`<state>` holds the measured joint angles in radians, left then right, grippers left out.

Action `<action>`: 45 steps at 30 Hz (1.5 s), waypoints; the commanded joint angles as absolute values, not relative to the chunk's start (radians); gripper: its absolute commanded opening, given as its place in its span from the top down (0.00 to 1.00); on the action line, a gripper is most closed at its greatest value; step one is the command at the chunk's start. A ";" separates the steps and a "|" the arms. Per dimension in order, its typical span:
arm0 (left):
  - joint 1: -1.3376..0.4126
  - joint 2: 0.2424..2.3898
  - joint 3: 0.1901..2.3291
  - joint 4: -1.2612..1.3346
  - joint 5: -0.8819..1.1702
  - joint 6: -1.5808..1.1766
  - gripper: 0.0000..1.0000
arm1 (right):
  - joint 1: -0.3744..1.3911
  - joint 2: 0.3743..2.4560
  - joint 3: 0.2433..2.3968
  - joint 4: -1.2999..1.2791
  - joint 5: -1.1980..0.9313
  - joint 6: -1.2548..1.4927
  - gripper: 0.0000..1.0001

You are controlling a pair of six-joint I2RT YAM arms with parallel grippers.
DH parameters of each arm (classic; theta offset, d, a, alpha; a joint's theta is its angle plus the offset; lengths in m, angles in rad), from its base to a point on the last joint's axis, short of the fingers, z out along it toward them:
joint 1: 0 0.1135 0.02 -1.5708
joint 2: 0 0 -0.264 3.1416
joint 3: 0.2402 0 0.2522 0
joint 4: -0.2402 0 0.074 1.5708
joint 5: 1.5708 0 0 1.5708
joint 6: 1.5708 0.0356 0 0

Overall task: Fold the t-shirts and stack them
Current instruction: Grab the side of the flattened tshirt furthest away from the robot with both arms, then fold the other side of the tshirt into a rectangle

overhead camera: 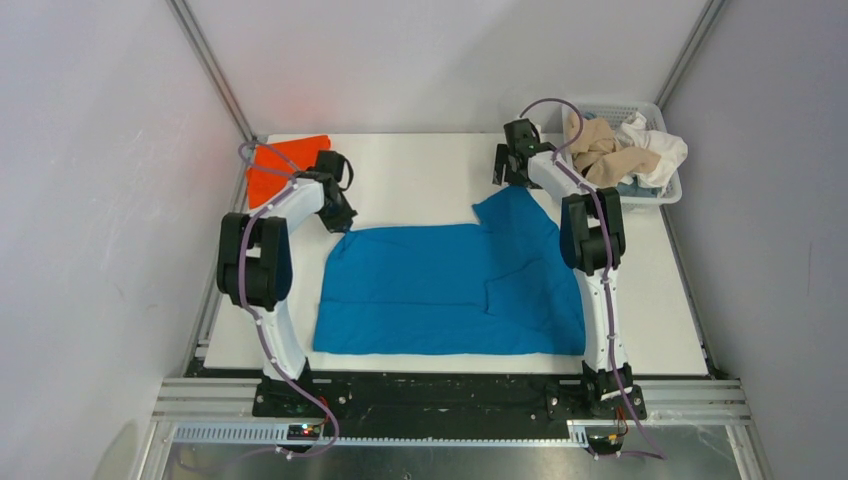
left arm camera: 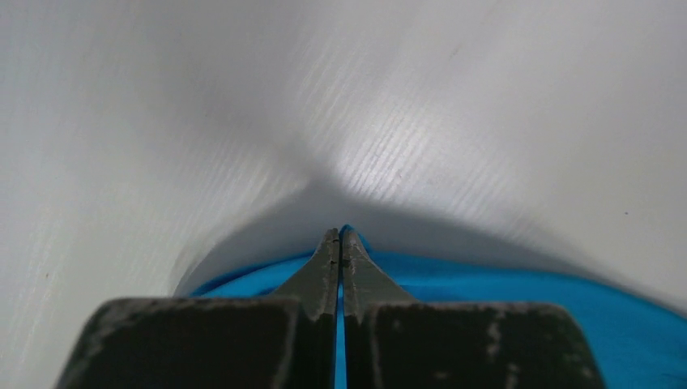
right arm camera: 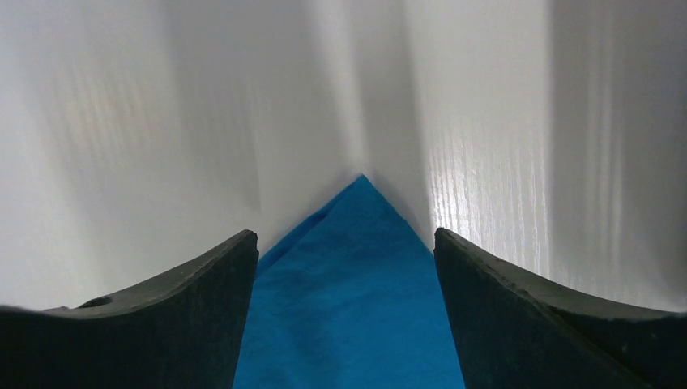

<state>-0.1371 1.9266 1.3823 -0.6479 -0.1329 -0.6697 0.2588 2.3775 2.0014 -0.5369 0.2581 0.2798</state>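
A bright blue t-shirt (overhead camera: 450, 290) lies spread flat on the white table, one sleeve pointing to the far right. My left gripper (overhead camera: 343, 222) is shut on its far left corner. In the left wrist view the fingers (left arm camera: 339, 237) pinch a thin edge of blue cloth (left arm camera: 502, 284). My right gripper (overhead camera: 511, 172) is open at the far sleeve tip. In the right wrist view the blue cloth (right arm camera: 348, 308) lies between the spread fingers (right arm camera: 346, 239). A folded bright orange t-shirt (overhead camera: 280, 165) lies at the far left corner. Beige (overhead camera: 600, 150) and white (overhead camera: 660, 148) t-shirts lie crumpled in the basket.
A white plastic lattice basket (overhead camera: 668, 192) stands at the far right corner of the table. The white table (overhead camera: 420, 170) is bounded by grey walls on the left, right and back. The arm bases sit at the near edge.
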 commanded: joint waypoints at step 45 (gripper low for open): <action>-0.321 1.491 1.081 -0.646 -0.417 -0.718 1.00 | 0.487 1.582 1.160 -0.493 0.551 0.498 1.00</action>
<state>-0.2977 1.5806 1.1172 -0.6533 -0.3321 -0.6834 0.4393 1.6852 1.2160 -0.4515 0.4400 0.4347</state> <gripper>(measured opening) 0.006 0.045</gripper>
